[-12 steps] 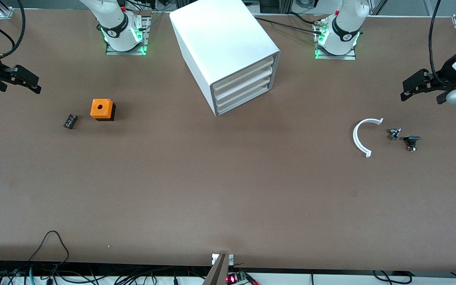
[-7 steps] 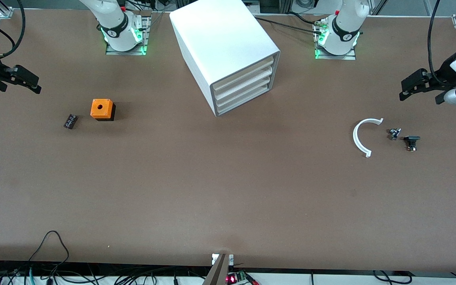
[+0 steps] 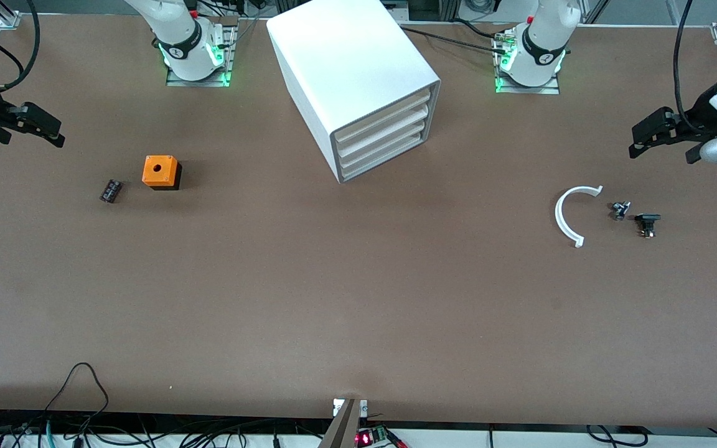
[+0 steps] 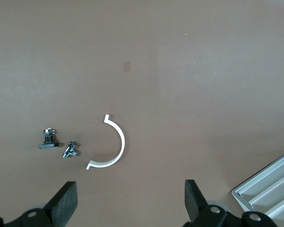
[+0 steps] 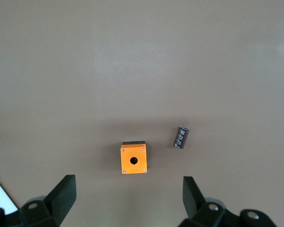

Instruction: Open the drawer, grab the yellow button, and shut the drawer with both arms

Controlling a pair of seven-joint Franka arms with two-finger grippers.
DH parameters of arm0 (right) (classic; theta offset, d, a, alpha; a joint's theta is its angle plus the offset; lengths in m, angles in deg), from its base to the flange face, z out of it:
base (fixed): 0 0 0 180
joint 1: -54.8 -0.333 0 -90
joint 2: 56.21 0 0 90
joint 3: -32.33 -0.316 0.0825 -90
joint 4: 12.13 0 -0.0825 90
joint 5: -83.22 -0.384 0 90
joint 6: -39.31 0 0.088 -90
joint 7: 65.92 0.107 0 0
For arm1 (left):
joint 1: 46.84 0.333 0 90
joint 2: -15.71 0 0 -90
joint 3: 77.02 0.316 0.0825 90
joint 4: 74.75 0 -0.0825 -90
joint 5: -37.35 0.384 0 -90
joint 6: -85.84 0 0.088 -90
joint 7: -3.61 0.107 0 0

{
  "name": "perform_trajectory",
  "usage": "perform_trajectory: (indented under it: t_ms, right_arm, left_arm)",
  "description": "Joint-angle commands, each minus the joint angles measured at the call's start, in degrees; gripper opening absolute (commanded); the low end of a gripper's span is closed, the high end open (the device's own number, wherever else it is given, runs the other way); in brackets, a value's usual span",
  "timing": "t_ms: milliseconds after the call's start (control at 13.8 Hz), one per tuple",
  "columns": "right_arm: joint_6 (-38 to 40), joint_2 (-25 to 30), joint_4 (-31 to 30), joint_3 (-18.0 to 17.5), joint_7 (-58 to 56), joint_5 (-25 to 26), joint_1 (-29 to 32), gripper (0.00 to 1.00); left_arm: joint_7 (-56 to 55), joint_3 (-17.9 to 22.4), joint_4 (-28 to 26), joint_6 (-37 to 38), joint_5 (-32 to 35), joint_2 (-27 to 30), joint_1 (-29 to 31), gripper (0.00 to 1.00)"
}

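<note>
The big white cabinet (image 3: 352, 68) stands at the middle of the table near the robots' bases. Its stacked cream drawers (image 3: 383, 134) are all shut; a corner of them shows in the left wrist view (image 4: 270, 187). The button is not in view. My left gripper (image 3: 645, 134) is open and empty, up in the air at the left arm's end of the table; it also shows in the left wrist view (image 4: 131, 201). My right gripper (image 3: 44, 127) is open and empty, up in the air at the right arm's end; the right wrist view shows it too (image 5: 129, 196).
An orange cube with a hole (image 3: 160, 172) and a small black ribbed block (image 3: 110, 190) lie toward the right arm's end. A white half-ring (image 3: 567, 214) and two small black parts (image 3: 620, 210) (image 3: 647, 223) lie toward the left arm's end.
My left gripper, the right gripper and everything on the table have stayed where they were.
</note>
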Motion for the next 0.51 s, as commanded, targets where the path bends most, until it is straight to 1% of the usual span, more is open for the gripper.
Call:
perform_trajectory:
  t_ms: [0, 436]
  right_arm:
    - [-0.5, 1.2, -0.9, -0.1, 0.3, -0.8, 0.5, 1.00]
    - [0.0, 0.7, -0.7, -0.1, 0.3, -0.7, 0.4, 1.00]
  left_arm:
    - [1.1, -0.1, 1.3, 0.7, -0.5, -0.3, 0.2, 1.00]
    - [1.5, -0.2, 1.3, 0.8, -0.6, -0.4, 0.2, 1.00]
